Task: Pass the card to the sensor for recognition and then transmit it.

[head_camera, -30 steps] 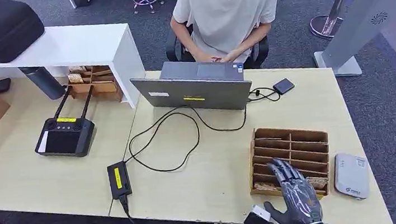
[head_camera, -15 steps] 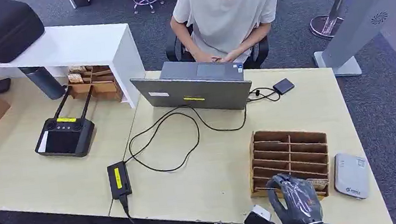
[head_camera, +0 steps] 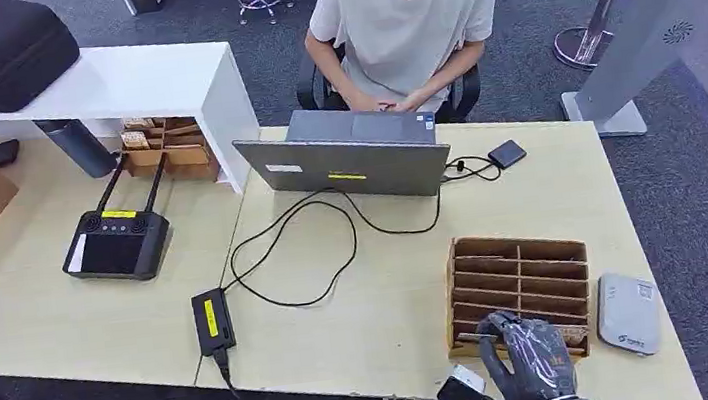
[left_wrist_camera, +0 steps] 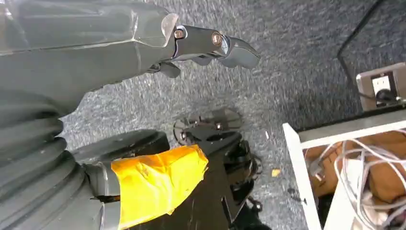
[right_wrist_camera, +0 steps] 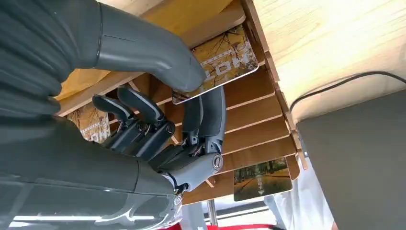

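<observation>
Right hand (head_camera: 532,359) at rack (head_camera: 519,287) by worktop's near right corner, thumb and fingers (right_wrist_camera: 210,115) pinching card (right_wrist_camera: 225,64) in nearest slot; reader (head_camera: 628,313) lies just right.

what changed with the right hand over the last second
The right hand stayed at the wooden card rack's near edge and curled its fingers; the right wrist view shows the thumb and a finger pinching a card there. The laptop, sensor and person stayed put.

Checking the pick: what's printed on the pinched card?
Yellow autumn trees on the card, clearest in right wrist view.
</observation>
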Available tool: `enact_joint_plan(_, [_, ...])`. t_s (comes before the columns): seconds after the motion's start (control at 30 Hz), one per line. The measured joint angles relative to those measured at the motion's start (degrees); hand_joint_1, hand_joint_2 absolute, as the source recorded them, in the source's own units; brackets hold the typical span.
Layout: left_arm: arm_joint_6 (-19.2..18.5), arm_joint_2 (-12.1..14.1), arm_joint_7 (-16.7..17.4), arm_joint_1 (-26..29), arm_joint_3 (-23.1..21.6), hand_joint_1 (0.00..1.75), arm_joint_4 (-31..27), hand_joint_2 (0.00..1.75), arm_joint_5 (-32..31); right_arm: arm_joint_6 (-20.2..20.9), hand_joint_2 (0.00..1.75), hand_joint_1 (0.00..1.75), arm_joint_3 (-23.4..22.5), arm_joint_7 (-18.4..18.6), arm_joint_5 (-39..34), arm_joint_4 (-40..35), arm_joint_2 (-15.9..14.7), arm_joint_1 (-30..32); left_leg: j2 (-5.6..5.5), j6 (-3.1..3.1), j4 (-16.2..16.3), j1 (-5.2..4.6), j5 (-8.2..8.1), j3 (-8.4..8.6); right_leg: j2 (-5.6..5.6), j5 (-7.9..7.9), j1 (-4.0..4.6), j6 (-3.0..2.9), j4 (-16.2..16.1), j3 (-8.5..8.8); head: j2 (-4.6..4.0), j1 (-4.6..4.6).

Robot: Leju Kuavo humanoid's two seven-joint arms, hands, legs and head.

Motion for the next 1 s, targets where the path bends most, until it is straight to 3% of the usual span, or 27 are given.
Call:
enact_joint_plan(0.5, [1.11, -0.42, -0.24, -0.01, 0.00, 0.00, 0.13, 1.75, -0.55, -0.07, 1.75, 1.75, -1.34, -1.07, 0.94, -1.66, 0.00, -1.04, 0.01, 0.00, 0.00, -0.01, 0.00, -0.05, 0.01, 0.01, -0.01, 0.00, 0.01, 0.00, 0.00, 0.00])
enact_joint_plan(0.67, [-0.17, -0.50, -0.22, -0.02, 0.00, 0.00, 0.39, 1.75, -1.51, 0.11, 1.75, 1.75, -5.59, -3.34, 2.47, -4.70, -0.70, -7.54, 0.16, -0.04, 0.01, -0.02, 0.04, -0.01, 0.12, 0.12, -0.02, -0.01, 0.01, 0.00, 0.00, 0.00])
enact_joint_plan(0.87, [-2.36, -0.52, -0.35, -0.06, 0.00, 0.00, 1.66, 1.75, -2.29, 1.57, 1.75, 1.75, -10.85, -5.05, 3.69, -6.19, -2.69, -20.83, 0.23, -0.04, 0.04, -0.02, 0.10, 0.07, 0.19, 0.21, -0.01, -0.03, 0.01, -0.01, 0.00, 0.00])
enact_joint_plan(1.0, [-2.52, -0.52, -0.37, -0.06, 0.00, 0.00, 2.16, 1.75, -2.34, 1.73, 1.75, 1.75, -12.00, -5.22, 3.72, -6.27, -3.26, -24.09, 0.16, -0.04, 0.04, -0.01, 0.09, 0.04, 0.14, 0.20, 0.00, -0.03, 0.01, 0.00, 0.00, 0.00])
